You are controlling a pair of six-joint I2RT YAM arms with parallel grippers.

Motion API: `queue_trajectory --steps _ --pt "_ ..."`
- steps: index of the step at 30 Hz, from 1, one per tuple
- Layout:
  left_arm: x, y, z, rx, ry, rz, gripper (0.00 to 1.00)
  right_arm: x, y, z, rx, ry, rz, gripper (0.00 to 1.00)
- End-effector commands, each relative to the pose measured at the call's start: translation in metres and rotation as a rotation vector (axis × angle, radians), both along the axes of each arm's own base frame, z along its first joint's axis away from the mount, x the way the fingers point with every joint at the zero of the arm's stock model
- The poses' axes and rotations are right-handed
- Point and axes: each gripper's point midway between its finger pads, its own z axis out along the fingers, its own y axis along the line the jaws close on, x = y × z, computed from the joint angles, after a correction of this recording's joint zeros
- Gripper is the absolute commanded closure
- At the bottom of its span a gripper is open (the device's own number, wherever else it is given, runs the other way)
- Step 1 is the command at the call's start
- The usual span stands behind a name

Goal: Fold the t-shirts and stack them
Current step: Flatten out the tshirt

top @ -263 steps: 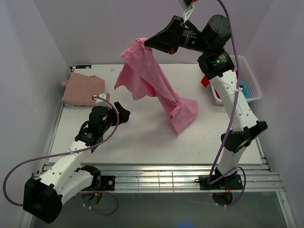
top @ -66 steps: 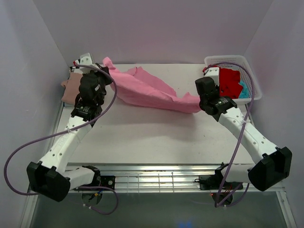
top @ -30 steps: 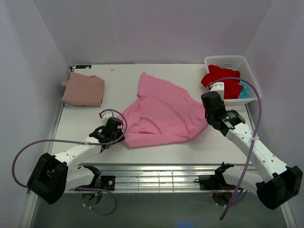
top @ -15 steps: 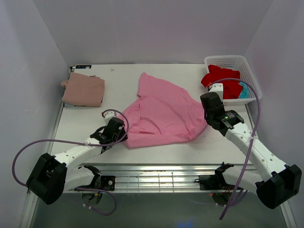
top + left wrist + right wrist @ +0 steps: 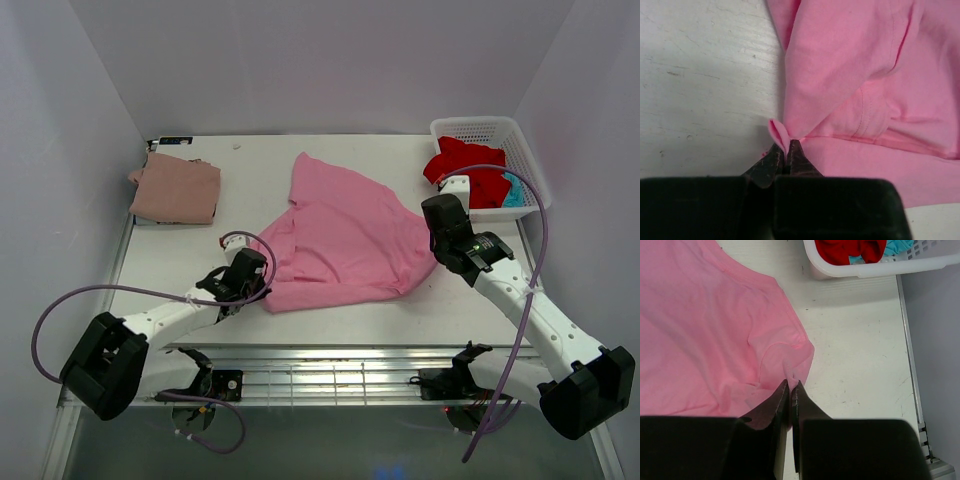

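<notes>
A bright pink t-shirt (image 5: 345,235) lies spread on the white table (image 5: 200,250), also filling the left wrist view (image 5: 865,75) and the right wrist view (image 5: 705,325). My left gripper (image 5: 788,144) is shut on a pinch of its near left edge; from above it sits low at the cloth's left corner (image 5: 258,283). My right gripper (image 5: 790,385) is shut on a fold of the shirt's near right corner, at the cloth's right edge (image 5: 437,240). A folded dusty rose t-shirt (image 5: 176,190) rests at the back left. Red (image 5: 470,172) and teal (image 5: 513,194) t-shirts lie in the basket.
The white latticed basket (image 5: 512,130) stands at the back right corner, its rim (image 5: 880,267) close beyond the right gripper. The table's front edge and a metal rail (image 5: 330,360) run just behind the left gripper. Grey walls close in on three sides.
The left gripper slid right to the shirt's near left corner and closed on its edge. The right arm and the shirt have hardly moved over the last second.
</notes>
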Motion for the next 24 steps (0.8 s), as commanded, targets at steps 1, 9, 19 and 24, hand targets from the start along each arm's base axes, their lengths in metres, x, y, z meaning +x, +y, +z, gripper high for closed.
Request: queue_trajectory --steps 1,9,19,24 --pt "0.004 0.007 0.014 0.009 -0.065 0.029 1.00 0.006 0.002 0.009 0.022 -0.041 -0.012 0.92" --pt "0.079 -0.006 0.152 0.051 -0.377 0.064 1.00 0.027 0.013 0.023 0.012 -0.054 0.016 0.92" --pt "0.079 0.014 0.220 0.062 -0.549 0.106 1.00 0.023 0.007 0.068 0.011 -0.128 0.021 0.92" --pt "0.024 0.041 0.154 -0.016 -0.405 0.185 1.00 0.007 0.001 0.065 0.038 -0.129 0.019 0.92"
